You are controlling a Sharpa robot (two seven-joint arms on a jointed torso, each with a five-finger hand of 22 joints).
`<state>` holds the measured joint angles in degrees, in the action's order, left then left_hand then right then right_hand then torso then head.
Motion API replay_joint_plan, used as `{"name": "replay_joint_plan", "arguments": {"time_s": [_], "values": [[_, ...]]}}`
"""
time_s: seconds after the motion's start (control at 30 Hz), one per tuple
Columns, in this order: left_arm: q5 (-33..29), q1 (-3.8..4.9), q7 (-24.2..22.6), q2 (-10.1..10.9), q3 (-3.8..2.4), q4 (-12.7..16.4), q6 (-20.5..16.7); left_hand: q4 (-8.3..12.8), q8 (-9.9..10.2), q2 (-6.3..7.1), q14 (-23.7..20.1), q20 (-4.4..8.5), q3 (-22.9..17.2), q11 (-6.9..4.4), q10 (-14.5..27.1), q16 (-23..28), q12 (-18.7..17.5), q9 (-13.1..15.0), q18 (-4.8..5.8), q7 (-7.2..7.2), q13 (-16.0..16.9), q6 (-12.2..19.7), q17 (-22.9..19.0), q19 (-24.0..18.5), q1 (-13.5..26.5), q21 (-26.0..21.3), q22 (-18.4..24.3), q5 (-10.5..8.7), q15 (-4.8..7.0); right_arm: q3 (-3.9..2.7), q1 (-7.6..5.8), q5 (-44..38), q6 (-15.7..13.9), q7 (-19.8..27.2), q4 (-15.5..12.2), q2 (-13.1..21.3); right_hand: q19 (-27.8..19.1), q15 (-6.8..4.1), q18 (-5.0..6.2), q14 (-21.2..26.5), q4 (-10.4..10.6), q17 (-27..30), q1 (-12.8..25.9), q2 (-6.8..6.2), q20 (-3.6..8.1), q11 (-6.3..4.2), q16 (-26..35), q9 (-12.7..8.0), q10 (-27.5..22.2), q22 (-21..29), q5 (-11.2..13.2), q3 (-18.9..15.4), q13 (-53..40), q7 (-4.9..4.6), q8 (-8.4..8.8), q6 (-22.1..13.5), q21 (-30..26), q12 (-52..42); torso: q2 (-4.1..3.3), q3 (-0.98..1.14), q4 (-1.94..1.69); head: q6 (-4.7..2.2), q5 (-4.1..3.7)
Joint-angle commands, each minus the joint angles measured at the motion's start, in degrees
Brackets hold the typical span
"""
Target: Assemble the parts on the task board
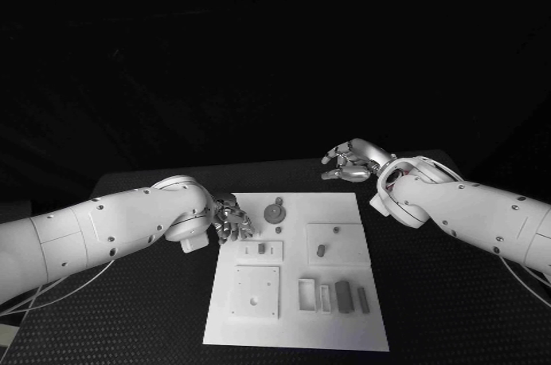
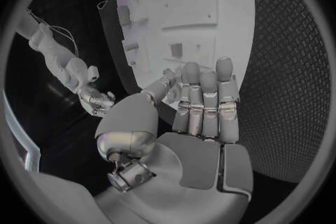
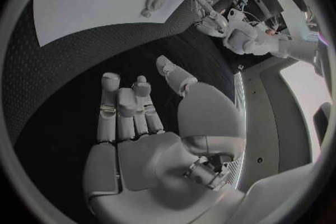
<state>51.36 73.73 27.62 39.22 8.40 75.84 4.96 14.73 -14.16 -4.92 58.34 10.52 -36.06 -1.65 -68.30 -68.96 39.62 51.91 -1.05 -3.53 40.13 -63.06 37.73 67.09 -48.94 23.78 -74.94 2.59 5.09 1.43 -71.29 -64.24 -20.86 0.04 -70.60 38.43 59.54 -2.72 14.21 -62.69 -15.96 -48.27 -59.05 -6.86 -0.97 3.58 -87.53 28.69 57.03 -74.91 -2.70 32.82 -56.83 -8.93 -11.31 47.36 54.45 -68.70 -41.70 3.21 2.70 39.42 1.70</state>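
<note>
- The task board (image 1: 301, 301) is lying flat in the middle of the black tabletop (image 1: 447, 301), its long side running away from the robot.
- The left hand (image 1: 233, 221) is hovering at the board's left edge, near the far end, with its fingers (image 2: 203, 95) stretched out side by side and holding a small part between thumb and fingers; the left wrist view is showing them straight and pointing toward the board.
- The right hand (image 1: 353, 159) is hanging over the tabletop beyond the board's far right corner, well apart from the board, with nothing in it; in the right wrist view its fingers (image 3: 126, 109) are lying extended and slightly apart above bare tabletop.
- A round grey part (image 1: 275, 213) is sitting on the far portion of the board, just beside the left hand's fingertips, and I cannot tell whether they are touching.
- A small grey part (image 1: 263, 249) is standing in a raised square near the board's left-middle, and another small part (image 1: 322, 251) is sitting in the square plate to its right.
- 4 upright parts are standing in a row at the near right of the board: two pale frames (image 1: 306, 295), a dark block (image 1: 343, 291) and a dark bar (image 1: 363, 299).
- A larger square plate (image 1: 256, 292) is lying at the near left of the board.
</note>
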Motion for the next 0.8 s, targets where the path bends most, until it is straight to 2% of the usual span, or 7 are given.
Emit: {"name": "replay_joint_plan", "arguments": {"time_s": [0.03, 0.27, 0.4, 0.8], "values": [[3.30, -0.13, 0.74, 0.39, 0.33, 1.19, -1.49, 0.35, -0.81, -0.74, 0.38, 0.09, 0.03, -0.66, -1.05, -0.26, 0.23, 2.33, -1.15, 0.07, 0.05, -0.51, 0.05, 0.34, -1.44, 0.32, -1.41, 0.20, 0.10, -0.03, 0.00, 0.00, 0.84, 0.11, -0.09, 0.05, 0.24, 0.17, 0.79, 0.42, 0.01, 0.09, 0.35, 0.38, 0.26, 0.04, -0.27, -0.07, -0.37, -0.63, -0.14, -0.24, 0.09, -1.18, -0.27, -0.72, -0.18, -0.34, 0.01, 0.03, 0.00, 0.14, 0.04], [3.39, -0.14, 1.62, 1.51, 2.32, 2.88, -0.93, 0.37, -0.88, -0.67, 0.53, 0.15, -0.03, -0.71, -1.16, -0.25, 0.25, 2.40, -1.15, 0.11, 0.05, -0.55, 0.00, 0.43, -1.50, 0.47, -1.40, 0.20, 0.18, -0.03, 0.00, 0.00, 0.94, 0.05, -0.12, 0.06, 0.23, 0.17, 0.79, 0.43, 0.01, 0.10, 0.36, 0.38, 0.26, 0.04, -0.27, -0.08, -0.38, -0.64, -0.14, -0.24, 0.12, -1.17, -0.27, -0.73, -0.19, -0.36, 0.03, 0.03, -0.06, 0.29, 0.19], [3.34, -0.16, 1.76, 1.89, 3.06, 3.62, -1.22, 0.37, -0.90, -0.64, 0.56, 0.17, -0.04, -0.72, -1.19, -0.24, 0.25, 2.42, -1.15, 0.12, 0.05, -0.55, -0.02, 0.44, -1.49, 0.51, -1.40, 0.20, 0.20, -0.03, 0.00, 0.00, 0.98, 0.05, -0.09, 0.05, 0.23, 0.17, 0.79, 0.44, 0.01, 0.11, 0.36, 0.38, 0.26, 0.03, -0.27, -0.09, -0.38, -0.64, -0.14, -0.23, 0.13, -1.17, -0.28, -0.74, -0.19, -0.36, 0.01, 0.01, -0.03, 0.49, 0.33], [3.33, -0.35, 1.93, 1.22, 3.60, 3.33, -2.22, 0.31, -0.96, -0.63, 0.67, 0.20, -0.05, -0.75, -1.28, -0.23, 0.27, 2.48, -1.13, 0.14, 0.04, -0.58, -0.08, 0.47, -1.44, 0.61, -1.38, 0.20, 0.24, -0.03, 0.00, 0.00, 1.06, 0.09, 0.03, -0.05, 0.22, 0.17, 0.79, 0.45, 0.02, 0.12, 0.39, 0.39, 0.26, 0.03, -0.28, -0.10, -0.40, -0.64, -0.14, -0.22, 0.16, -1.17, -0.29, -0.74, -0.20, -0.38, 0.00, 0.00, 0.08, 0.67, 0.26]]}}
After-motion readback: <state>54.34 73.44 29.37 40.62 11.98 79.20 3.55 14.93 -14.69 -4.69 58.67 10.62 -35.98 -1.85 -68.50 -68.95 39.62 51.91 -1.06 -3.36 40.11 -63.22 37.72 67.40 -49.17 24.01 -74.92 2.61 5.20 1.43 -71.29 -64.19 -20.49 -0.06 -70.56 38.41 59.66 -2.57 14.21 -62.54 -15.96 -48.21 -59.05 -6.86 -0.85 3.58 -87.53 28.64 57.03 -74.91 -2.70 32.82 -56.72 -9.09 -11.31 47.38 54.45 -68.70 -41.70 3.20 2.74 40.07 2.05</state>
